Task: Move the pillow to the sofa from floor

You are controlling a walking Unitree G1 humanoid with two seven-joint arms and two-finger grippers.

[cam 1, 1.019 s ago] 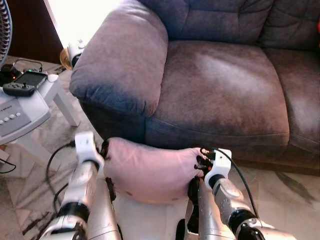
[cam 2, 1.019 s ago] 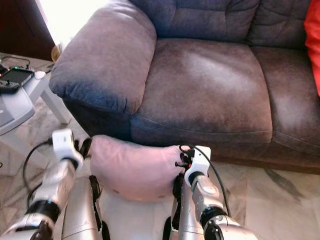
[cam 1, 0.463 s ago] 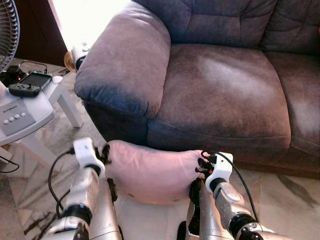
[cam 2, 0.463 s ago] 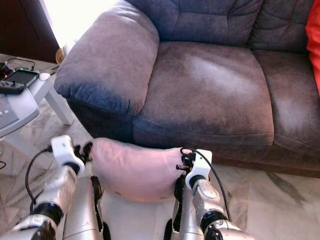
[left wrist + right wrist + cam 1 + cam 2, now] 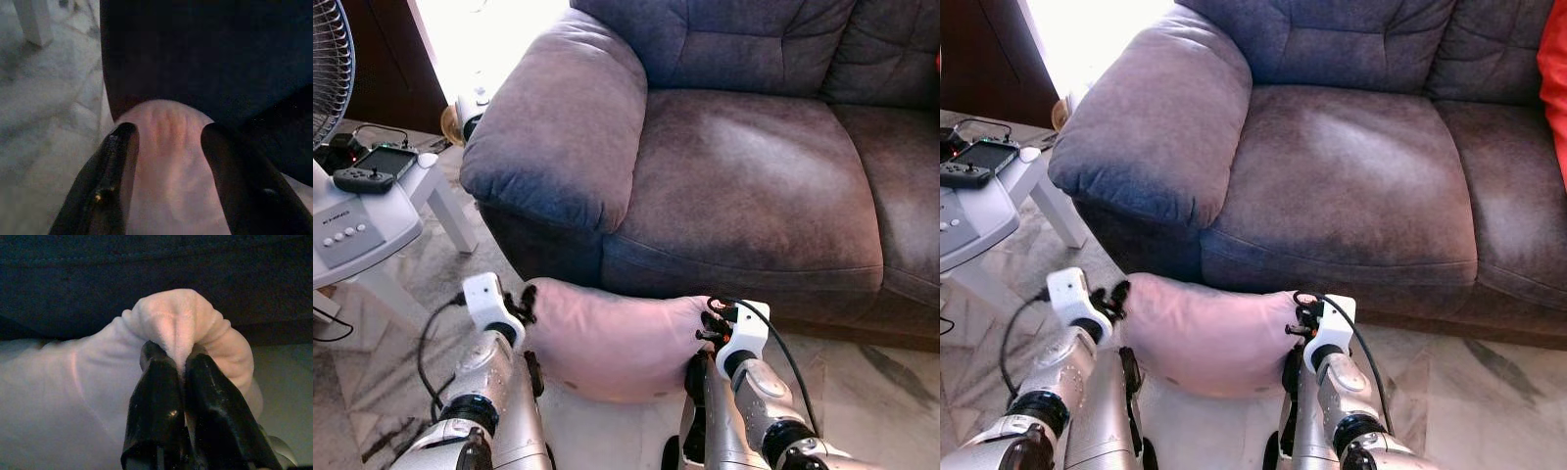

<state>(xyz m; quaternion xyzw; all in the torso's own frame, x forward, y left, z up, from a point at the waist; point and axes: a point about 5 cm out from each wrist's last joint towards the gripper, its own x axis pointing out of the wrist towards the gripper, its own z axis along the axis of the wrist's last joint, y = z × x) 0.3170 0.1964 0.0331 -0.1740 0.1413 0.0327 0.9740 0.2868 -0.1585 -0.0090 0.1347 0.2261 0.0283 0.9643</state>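
A pale pink pillow [image 5: 607,338] hangs between my two grippers, low in front of the grey sofa [image 5: 754,176], just below the front of its seat cushion. My left gripper [image 5: 524,299] is open around the pillow's left end; the left wrist view has the pink cloth [image 5: 168,147] bulging between the two black fingers [image 5: 120,161]. My right gripper [image 5: 708,323] is shut on the right corner, and the right wrist view shows that corner [image 5: 178,318] pinched into a fold between the fingertips.
The sofa's broad armrest [image 5: 558,117] rises just behind and left of the pillow. A white side table [image 5: 372,211] with a game controller [image 5: 362,179] stands at the left, a fan [image 5: 328,59] behind it. A black cable [image 5: 423,338] lies on the marble floor. A red cushion [image 5: 1554,78] sits far right.
The whole picture has shifted a little, so the camera moved. The right gripper keeps its hold on the pillow, and the left wrist sits slightly lower than before.
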